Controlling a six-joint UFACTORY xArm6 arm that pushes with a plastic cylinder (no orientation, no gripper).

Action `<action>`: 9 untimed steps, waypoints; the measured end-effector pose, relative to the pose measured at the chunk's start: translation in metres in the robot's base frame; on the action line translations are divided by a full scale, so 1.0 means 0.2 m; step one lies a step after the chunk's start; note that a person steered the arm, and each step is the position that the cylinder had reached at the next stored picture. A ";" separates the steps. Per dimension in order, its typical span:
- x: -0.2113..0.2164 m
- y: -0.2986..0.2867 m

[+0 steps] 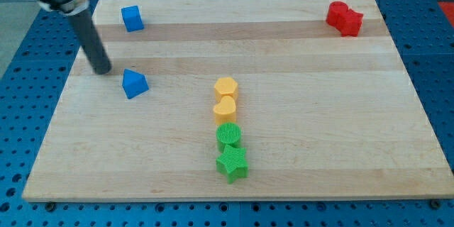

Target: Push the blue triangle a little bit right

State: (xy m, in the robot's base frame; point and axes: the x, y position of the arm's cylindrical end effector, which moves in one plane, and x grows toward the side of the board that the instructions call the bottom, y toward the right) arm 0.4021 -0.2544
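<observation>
The blue triangle lies on the wooden board at the view's left, about mid-height. My tip stands just to the view's left of it and slightly higher, with a small gap between them. A second blue block, cube-like, sits near the board's top left, above the triangle.
A yellow hexagon and a yellow heart-like block lie in a line on the board at the centre, with a green round block and a green star below them. Two red blocks sit touching at the top right.
</observation>
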 end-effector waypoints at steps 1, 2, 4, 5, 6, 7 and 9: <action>0.22 -0.08; 0.26 0.04; 0.11 0.29; 0.08 0.39; 0.08 0.45; 0.09 0.42; 0.34 0.34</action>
State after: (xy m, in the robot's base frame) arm 0.4698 -0.1859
